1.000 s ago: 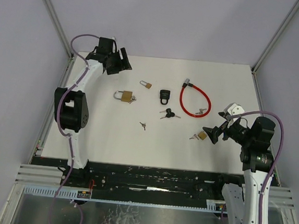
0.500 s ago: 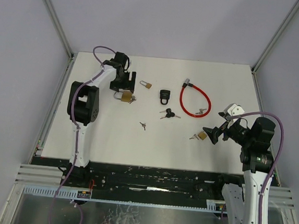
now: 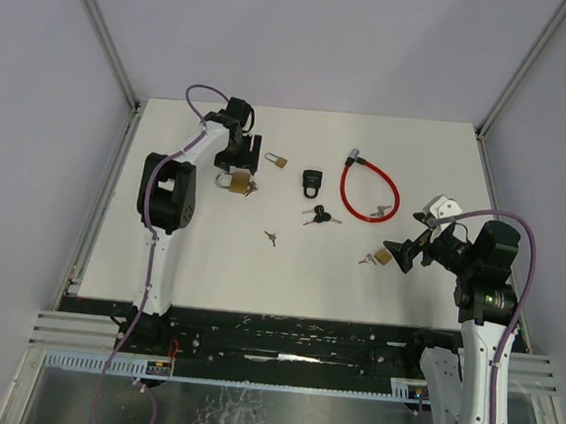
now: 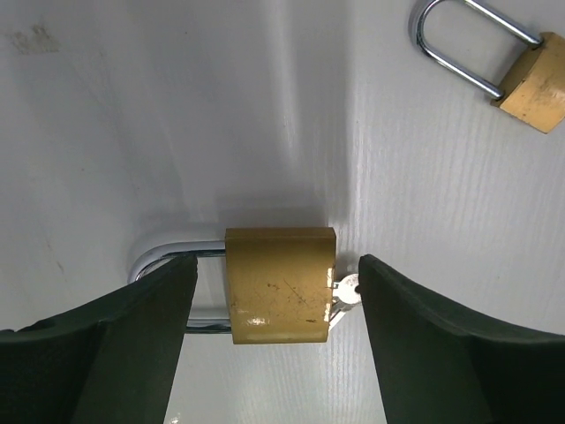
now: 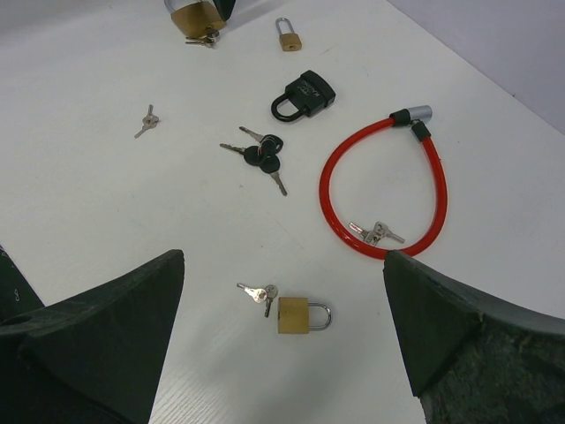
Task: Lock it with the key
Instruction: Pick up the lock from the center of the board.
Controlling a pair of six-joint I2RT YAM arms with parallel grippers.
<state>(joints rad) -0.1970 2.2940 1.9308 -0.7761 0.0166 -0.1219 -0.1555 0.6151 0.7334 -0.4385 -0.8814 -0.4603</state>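
Left claw stands wide; the brass padlock, key at its base, lies between its fingers

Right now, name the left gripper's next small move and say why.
Probably lower the left gripper and close on the brass padlock. Its body lies between the open fingers with a gap on each side, and a key sticks out at its end, so gripping the body should steady it for turning.
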